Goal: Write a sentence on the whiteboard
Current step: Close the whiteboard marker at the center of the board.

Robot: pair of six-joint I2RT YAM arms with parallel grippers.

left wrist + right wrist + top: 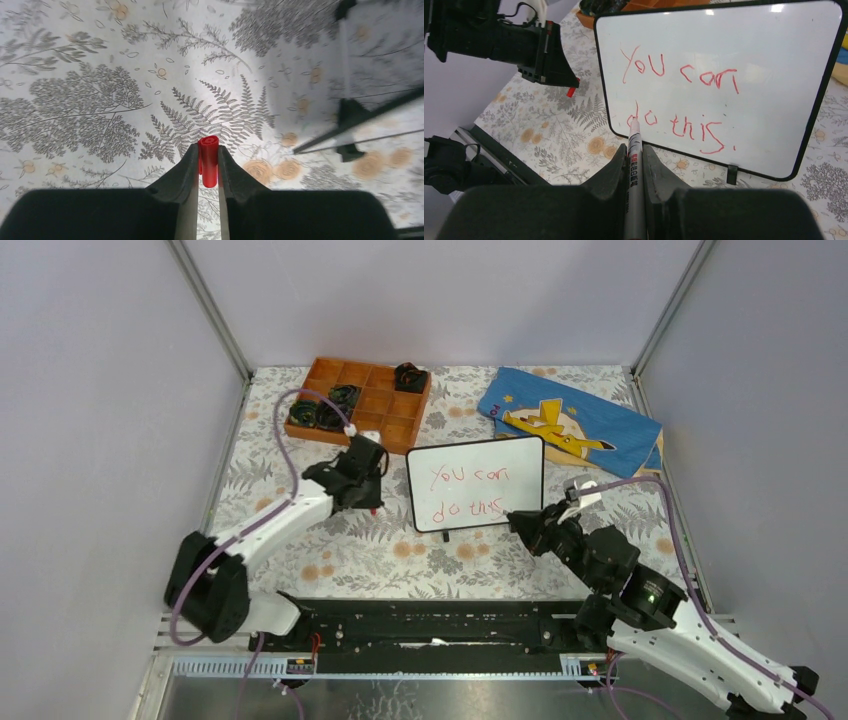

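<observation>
The right claw (634, 151) is clamped on a marker (633, 134), the barrel running straight out between the two fingers so that the tip leads toward the board; held that way the pen moves as an extension of the wrist. The left claw (208, 149) is pinched on a red cap (208, 167), which looks like the marker's own; it hangs over bare cloth toward the left side of the tabletop (350, 550), beside the board and apart from it, probably to keep the cap ready for closing the pen.

The whiteboard (522, 455) stands near the middle of the tabletop, propped on its small black feet and leaning back, its face turned to the near edge where the arms are bolted; that tilt gives the pen a surface it can meet head-on. The sentence (681, 127) reads "You can do this" in two red lines with a dot at the end, so the writing seems finished. Whether the tip touches the board I cannot tell; from above the right claw sits at the board's near right corner.

At the far edge lie an orange tray (366, 402) and a blue cloth (570, 420), the left arm reaching up to the tray's near edge.
</observation>
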